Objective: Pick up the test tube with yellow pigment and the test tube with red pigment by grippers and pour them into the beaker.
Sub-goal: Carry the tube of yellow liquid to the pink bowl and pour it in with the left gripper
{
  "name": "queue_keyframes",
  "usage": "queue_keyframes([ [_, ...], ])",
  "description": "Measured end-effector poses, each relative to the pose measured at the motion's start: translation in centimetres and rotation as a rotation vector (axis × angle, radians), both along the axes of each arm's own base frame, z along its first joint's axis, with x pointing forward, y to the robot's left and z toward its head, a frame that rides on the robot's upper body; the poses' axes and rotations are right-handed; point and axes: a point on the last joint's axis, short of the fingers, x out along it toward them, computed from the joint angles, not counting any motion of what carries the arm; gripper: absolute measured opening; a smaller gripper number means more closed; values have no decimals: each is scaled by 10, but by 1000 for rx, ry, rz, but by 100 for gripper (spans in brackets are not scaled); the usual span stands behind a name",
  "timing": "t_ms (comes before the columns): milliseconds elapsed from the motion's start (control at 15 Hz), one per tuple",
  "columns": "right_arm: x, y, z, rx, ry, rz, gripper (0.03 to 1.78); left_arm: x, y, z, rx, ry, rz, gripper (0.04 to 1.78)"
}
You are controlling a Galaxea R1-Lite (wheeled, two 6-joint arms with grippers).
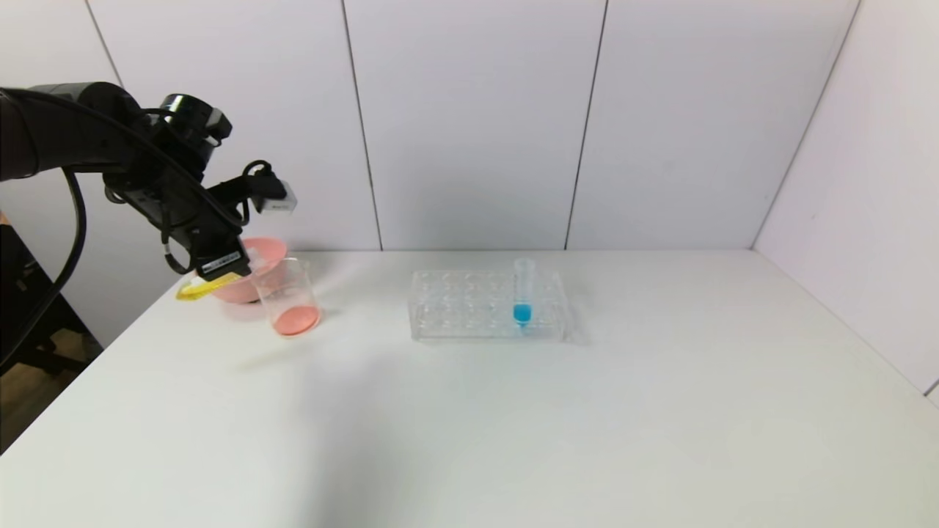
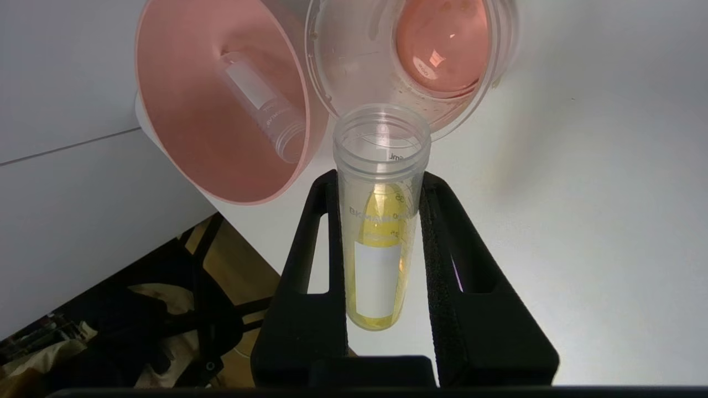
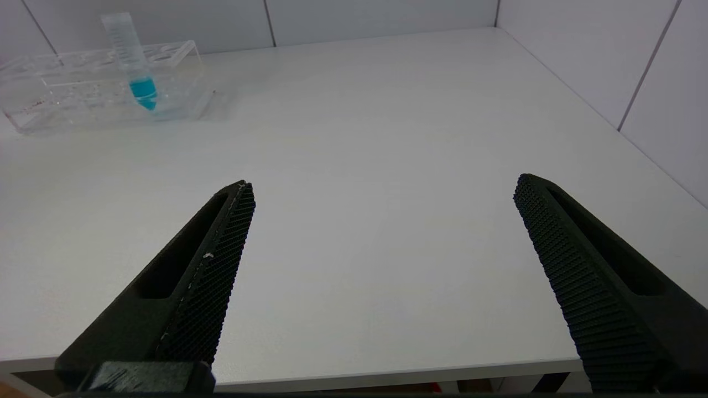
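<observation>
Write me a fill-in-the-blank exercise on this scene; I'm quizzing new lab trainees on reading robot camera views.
1. The left gripper holds a slim clear plastic test tube containing ____ liquid.
2. The small clear glass beaker has ____ liquid at its bottom.
3. An empty clear tube lies inside the ____ bowl.
4. In the clear plastic rack stands a tube with ____ liquid.

Missing words: yellow; red-orange; pink; blue.
</observation>
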Motion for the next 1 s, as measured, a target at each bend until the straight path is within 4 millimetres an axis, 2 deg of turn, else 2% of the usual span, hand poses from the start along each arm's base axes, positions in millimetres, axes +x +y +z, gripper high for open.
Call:
queue_keyframes([
  [467, 0, 0, 0, 0, 0, 0, 171, 6, -7, 3, 117, -61, 25, 43],
  [1000, 0, 0, 0, 0, 0, -1, 171, 5, -27, -1, 261, -32, 29, 43],
])
